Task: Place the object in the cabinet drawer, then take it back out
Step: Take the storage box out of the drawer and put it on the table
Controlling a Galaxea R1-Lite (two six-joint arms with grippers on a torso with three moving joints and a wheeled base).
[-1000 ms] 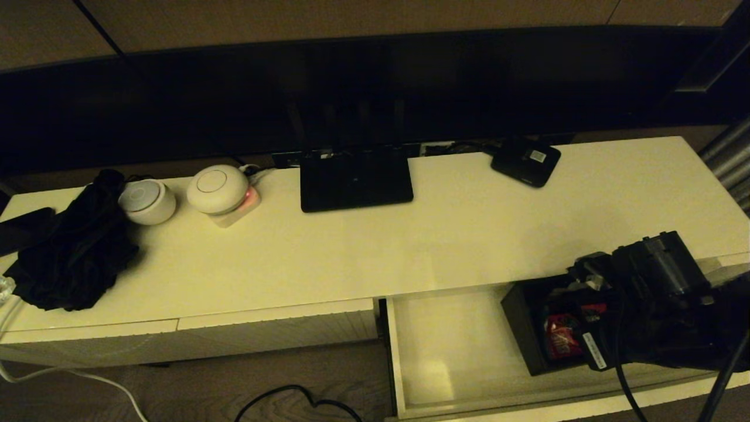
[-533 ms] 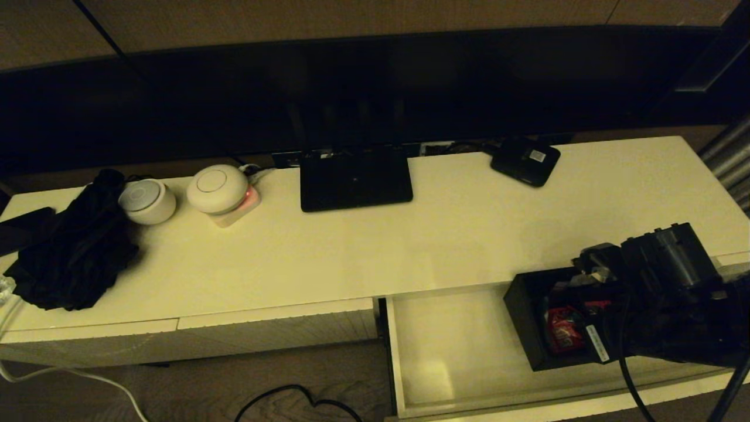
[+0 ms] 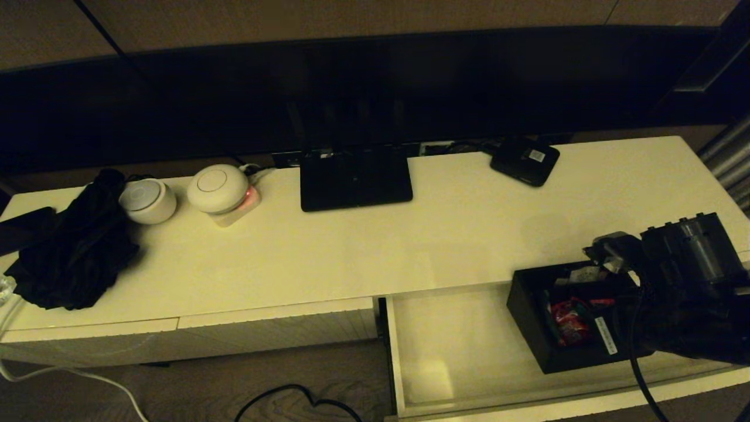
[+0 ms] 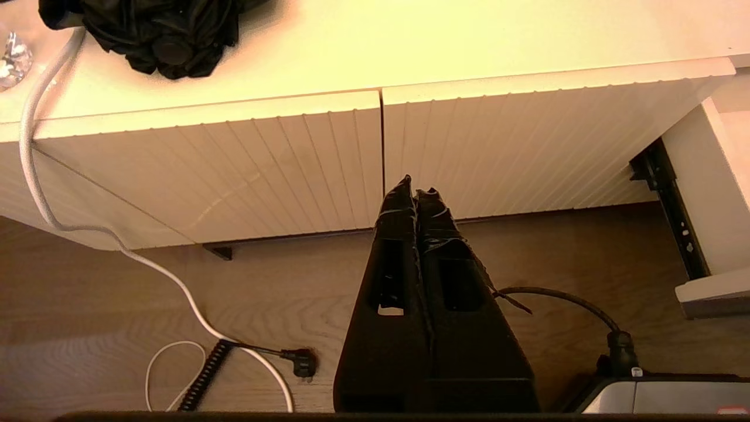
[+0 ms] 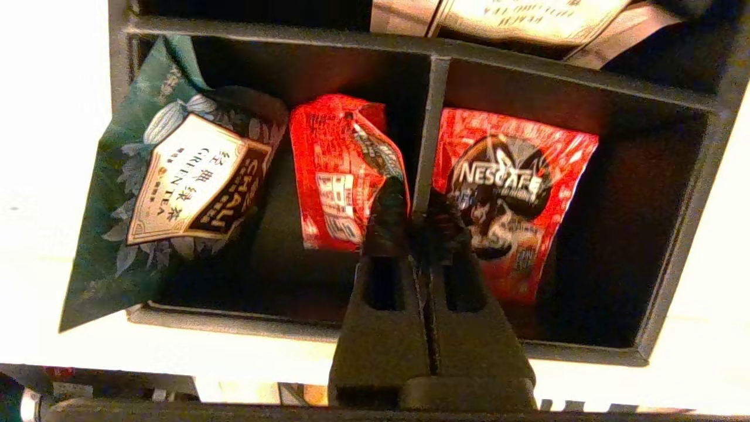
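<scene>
A: Item one, the black box (image 3: 548,328). Where is it sitting?

B: It is hanging over the right end of the open drawer (image 3: 445,351), its far edge overlapping the front lip of the tabletop (image 3: 410,246). The right gripper (image 5: 417,214) is holding it, fingers (image 5: 387,223) pinching the upright divider (image 5: 430,117) between two compartments.

A: Contents showing?

B: Two red packets (image 5: 345,170), one on each side of that divider, a green tea sachet (image 5: 176,187) leaning at the outer wall (pale sachets are lying in the next row).

A: Item two, the left gripper (image 4: 416,196)?

B: It is hanging in front of the two closed ribbed drawer fronts (image 4: 263,170), above the wooden floor (image 4: 117,305), fingers pressed together and holding nothing.

A: Other stock on the tabletop?

B: A flat black router (image 3: 354,179), a small black device (image 3: 524,161), two white domes (image 3: 217,187), black cloth (image 3: 73,252).
</scene>
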